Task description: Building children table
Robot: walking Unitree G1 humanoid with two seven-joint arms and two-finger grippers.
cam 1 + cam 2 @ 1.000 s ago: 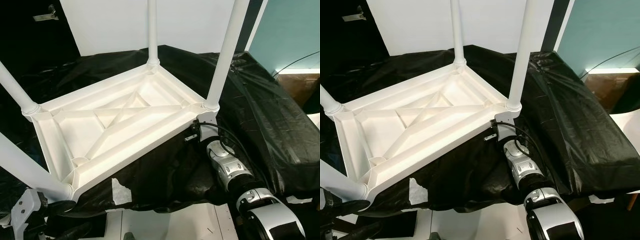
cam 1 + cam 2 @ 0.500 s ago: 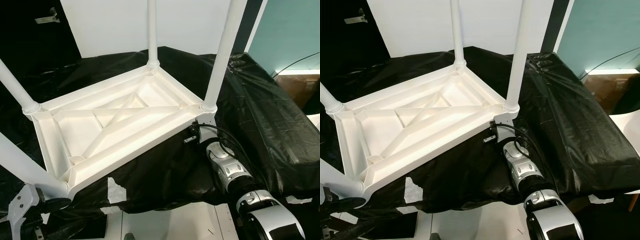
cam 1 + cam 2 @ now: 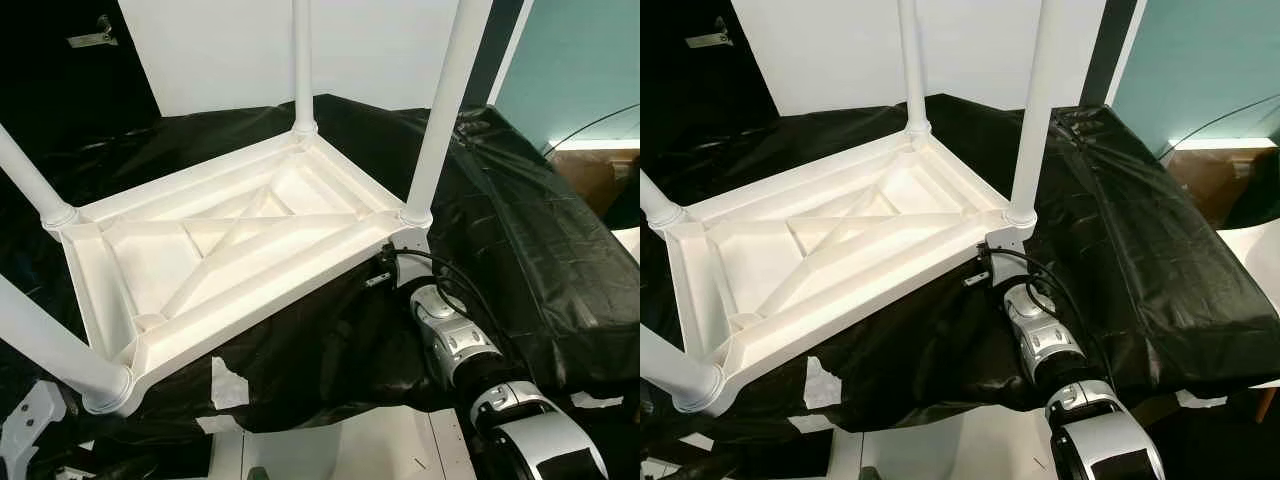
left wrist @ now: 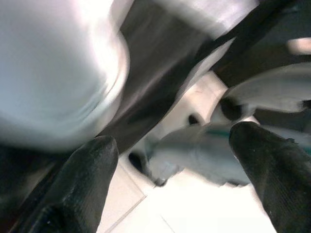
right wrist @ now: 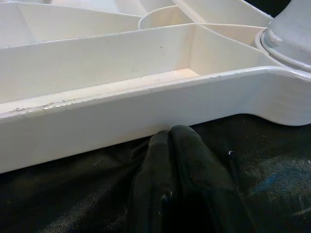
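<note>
The upturned white table [image 3: 230, 250] lies on the black sheet [image 3: 520, 230], right gripper [image 5: 177, 141] pinched closed against its rim, while the left wrist view shows the left gripper [image 4: 175, 160] spread, holding nothing.

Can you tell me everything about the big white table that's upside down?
The white plastic children's table lies upside down on a black plastic sheet, its ribbed underside facing up. Four round white legs stand up from the corner sockets. The right tool, fingers shut, presses against its near rim by the right corner.
</note>
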